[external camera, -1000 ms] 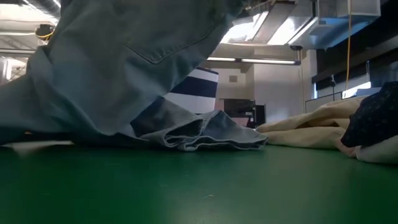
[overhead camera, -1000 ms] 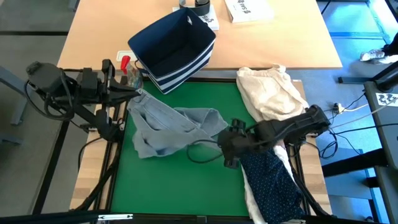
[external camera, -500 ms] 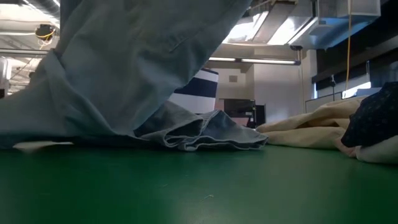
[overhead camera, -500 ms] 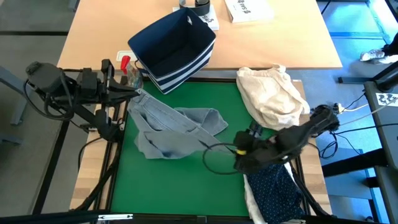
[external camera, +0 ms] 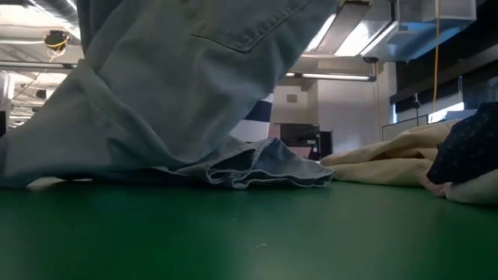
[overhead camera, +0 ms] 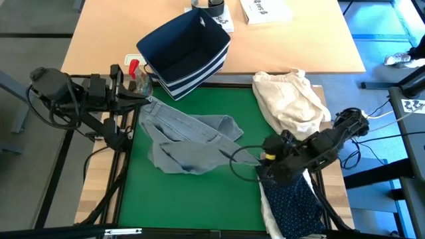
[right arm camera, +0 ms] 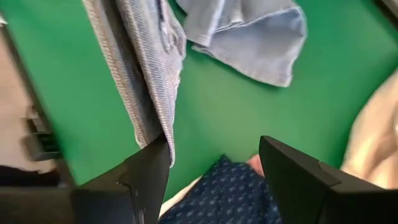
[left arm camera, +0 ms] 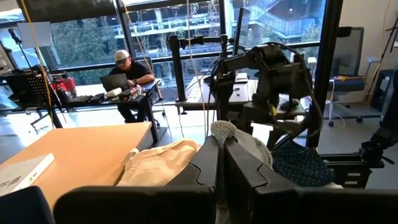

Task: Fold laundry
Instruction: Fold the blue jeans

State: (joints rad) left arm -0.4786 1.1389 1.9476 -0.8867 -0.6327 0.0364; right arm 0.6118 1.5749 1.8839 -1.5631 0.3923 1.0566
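Note:
The light grey jeans [overhead camera: 189, 136] lie partly spread on the green mat [overhead camera: 226, 192]. Their far left end is raised at my left gripper [overhead camera: 143, 98], which is shut on them. In the low view the jeans [external camera: 179, 85] hang down from above, with their lower folds on the mat. My right gripper [overhead camera: 263, 174] hovers open near the mat's right side, one finger hooked in the jeans' waistband, holding their right end stretched out. It stands above the edge of the navy white-dotted shirt [overhead camera: 292, 202], which lies on a white shirt [overhead camera: 267, 214]. The right wrist view shows the mat and the dotted shirt [right arm camera: 217, 193] between its fingers. My left gripper pinches a bunched fold of the jeans [left arm camera: 222, 132] at their far left end between its two fingers. The fingers point level, coming from the table's left. That end is lifted; the cloth hangs slack below and the lower folds lie on the mat.
A navy bin with white stripes [overhead camera: 186, 50] stands tipped just beyond the mat's far edge. A cream-beige cloth bundle [overhead camera: 289, 99] lies at the mat's far right. Bare green mat stretches along the near side. A person sits at a desk [left arm camera: 127, 78] in the room behind.
My right gripper has drawn the jeans' right end along with it, going toward the table's right and near edges and a little up, rolling about its own axis as it went, with its fingers still apart. The hanging part of the jeans has swayed and settled a bit toward the near side.

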